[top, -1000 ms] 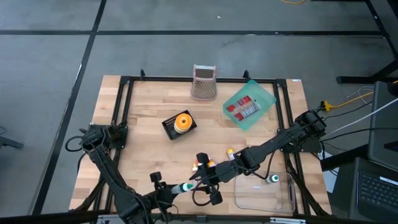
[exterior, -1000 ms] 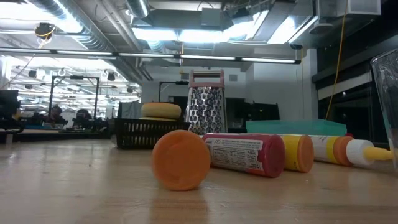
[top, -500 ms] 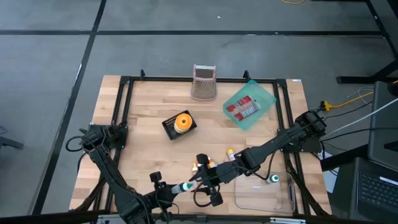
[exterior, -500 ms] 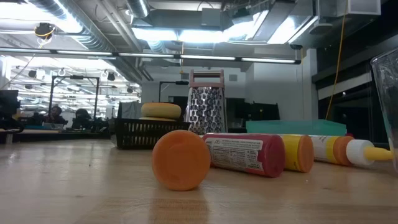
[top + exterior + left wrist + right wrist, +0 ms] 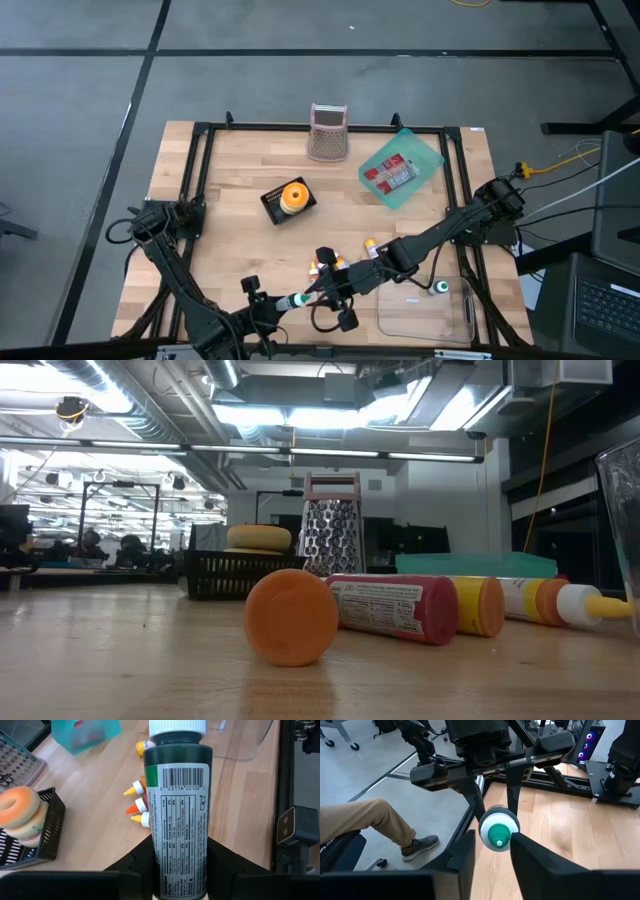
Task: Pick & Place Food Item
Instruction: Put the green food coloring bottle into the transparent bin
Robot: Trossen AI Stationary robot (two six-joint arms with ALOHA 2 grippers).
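Green bottle (image 5: 176, 815) sat squeezed between the left gripper's (image 5: 175, 857) fingers near the table's front edge. The right gripper (image 5: 492, 851) was closing in around its white cap (image 5: 499, 828) from the other end.

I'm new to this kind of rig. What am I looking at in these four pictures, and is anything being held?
Two dark robot arms work at a wooden table. One picture looks straight down, one looks level across the tabletop, and two come from cameras on the wrists. The left gripper is shut on a green bottle with a white cap, at the table's near edge. The right gripper reaches in around that bottle's cap end. On the table lie a grater, a black basket holding doughnuts, a teal tray, a few squeeze bottles and a clear container.
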